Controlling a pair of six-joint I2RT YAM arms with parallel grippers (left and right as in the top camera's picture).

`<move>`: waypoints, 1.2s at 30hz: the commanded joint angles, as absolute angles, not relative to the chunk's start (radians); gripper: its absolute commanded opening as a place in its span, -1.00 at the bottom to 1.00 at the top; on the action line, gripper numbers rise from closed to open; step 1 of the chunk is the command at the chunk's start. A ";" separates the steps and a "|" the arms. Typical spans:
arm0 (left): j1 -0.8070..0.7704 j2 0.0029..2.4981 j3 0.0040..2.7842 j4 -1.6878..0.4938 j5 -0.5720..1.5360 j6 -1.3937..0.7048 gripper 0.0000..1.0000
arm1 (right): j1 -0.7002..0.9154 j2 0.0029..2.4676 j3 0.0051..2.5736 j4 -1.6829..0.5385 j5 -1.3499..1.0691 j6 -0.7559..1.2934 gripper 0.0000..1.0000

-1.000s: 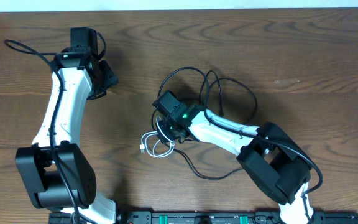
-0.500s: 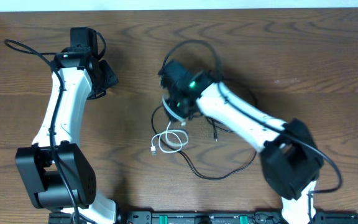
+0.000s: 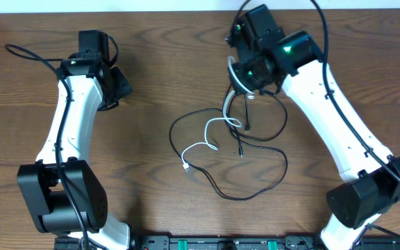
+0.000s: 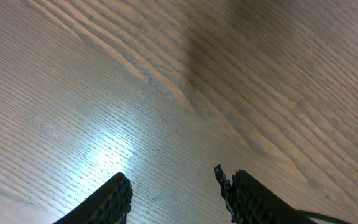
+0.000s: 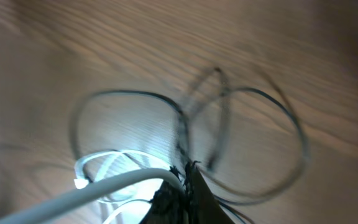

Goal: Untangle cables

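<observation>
White cable [image 5: 98,190] (crossing black cable [image 3: 248,199]) hangs pinched in right gripper [image 5: 182,183]; left gripper [image 4: 174,186] gapes.

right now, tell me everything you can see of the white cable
The white cable is a thin, smooth, flexible cord that looks like plastic. Its upper part is pinched in the right hand. From there it trails down onto the wooden table, curls in a couple of small loose loops and ends in a small plug at the lower left. Its loops cross the black cable.
</observation>
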State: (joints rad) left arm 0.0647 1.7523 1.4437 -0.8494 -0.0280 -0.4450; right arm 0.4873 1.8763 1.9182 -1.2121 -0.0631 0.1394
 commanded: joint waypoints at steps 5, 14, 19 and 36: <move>0.067 1.745 1.444 -0.852 -0.027 -0.450 0.06 | 0.538 1.916 1.916 -1.312 0.171 0.097 -0.98; 0.067 1.745 1.444 -0.851 -0.032 -0.450 0.07 | 0.720 1.955 1.916 -1.427 0.286 0.088 0.86; 0.067 1.745 1.444 -0.852 -0.038 -0.449 0.07 | 0.788 2.025 1.916 -1.493 0.591 0.250 0.99; 0.067 1.745 1.444 -0.843 0.035 -0.397 0.07 | 0.703 2.026 1.908 -1.345 -0.203 -0.003 0.81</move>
